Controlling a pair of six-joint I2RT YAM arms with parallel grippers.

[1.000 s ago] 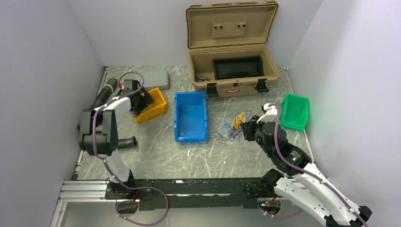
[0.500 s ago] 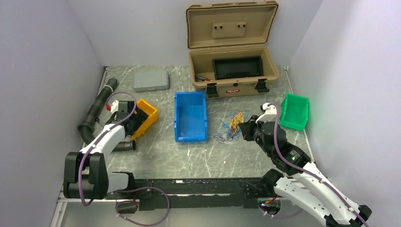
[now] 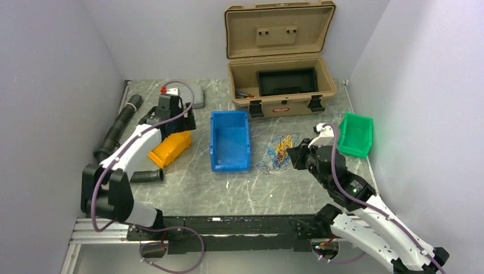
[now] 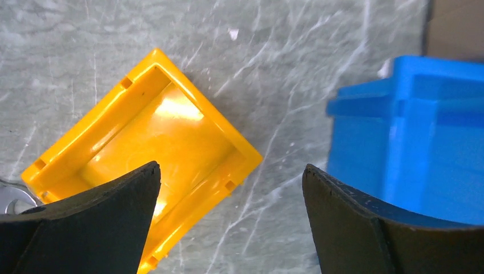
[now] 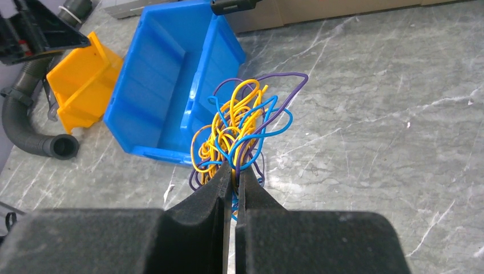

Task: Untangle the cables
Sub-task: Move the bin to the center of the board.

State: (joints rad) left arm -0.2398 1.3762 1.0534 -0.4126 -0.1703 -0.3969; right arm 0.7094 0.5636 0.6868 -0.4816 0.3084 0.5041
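Cables (image 5: 240, 131) hang tangled in the air right of the blue bin (image 5: 149, 85); the right hand (image 5: 234, 177) is pinched almost closed on their near strands; draw slowly so loops slip free, not tighten; the left hand (image 4: 229, 171), wide open and empty, hovers over the yellow bin (image 4: 205, 103).

We find open desk (image 3: 240, 191) across the lower middle of the top view. At upper middle the tan case (image 3: 274, 101) shuts off the back. The blue bin (image 3: 230, 163) stands at centre, just left of the cables (image 3: 278, 153). The yellow bin (image 3: 169, 148) and the black hose (image 3: 117, 128) crowd the left side, and the green bin (image 3: 355, 136) closes the right edge.
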